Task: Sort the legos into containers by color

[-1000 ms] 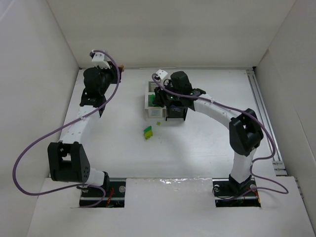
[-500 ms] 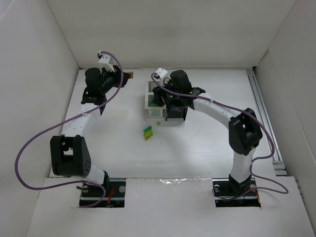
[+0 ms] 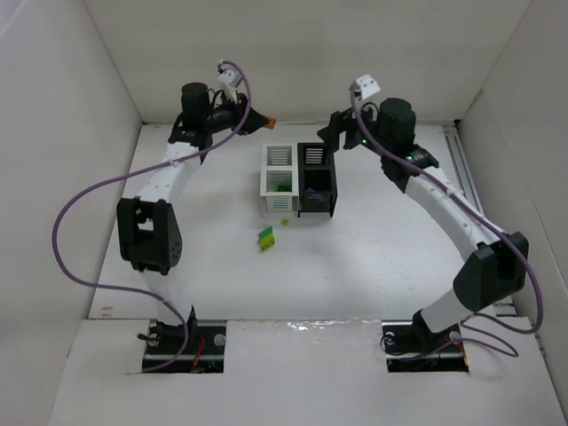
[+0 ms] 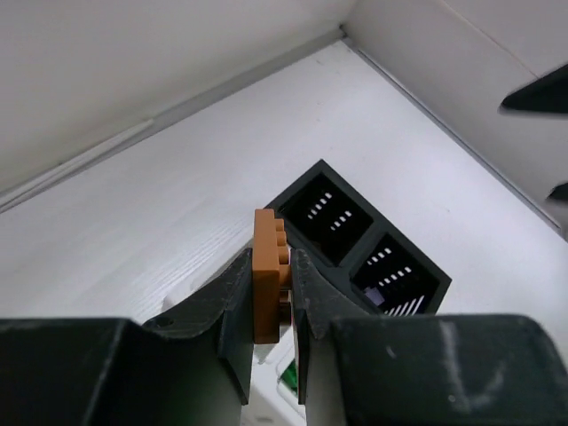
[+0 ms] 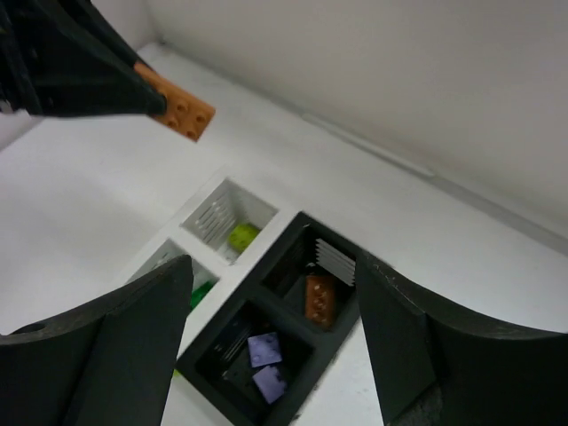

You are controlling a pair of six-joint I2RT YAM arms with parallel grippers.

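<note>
Looking down from above, the left gripper (image 3: 257, 122) hangs by the far wall, just left of the bins (image 3: 299, 180), pinched on an orange brick (image 3: 267, 124). The right gripper (image 3: 337, 135) hovers just right of the bins' far side. The bins are 4 slatted plastic cubes joined in a square, 2 white on the left and 2 black on the right. Nearer, on the matte white table (image 3: 213, 266), lie a green-and-yellow stack (image 3: 265, 237) and a tiny yellow-green piece (image 3: 284, 221).

From the left wrist, smooth black fingers (image 4: 232, 302) clamp the studded orange brick on edge above the black bins.

From the right wrist, that gripper's chunky black fingers (image 5: 106, 355) stand wide apart with nothing between them. Below, 1 white bin holds a rounded lime piece (image 5: 241, 233) and the other a green piece (image 5: 202, 293). 1 black bin holds a second orange brick (image 5: 319, 297), the other 2 purple bricks (image 5: 264, 348).
</note>
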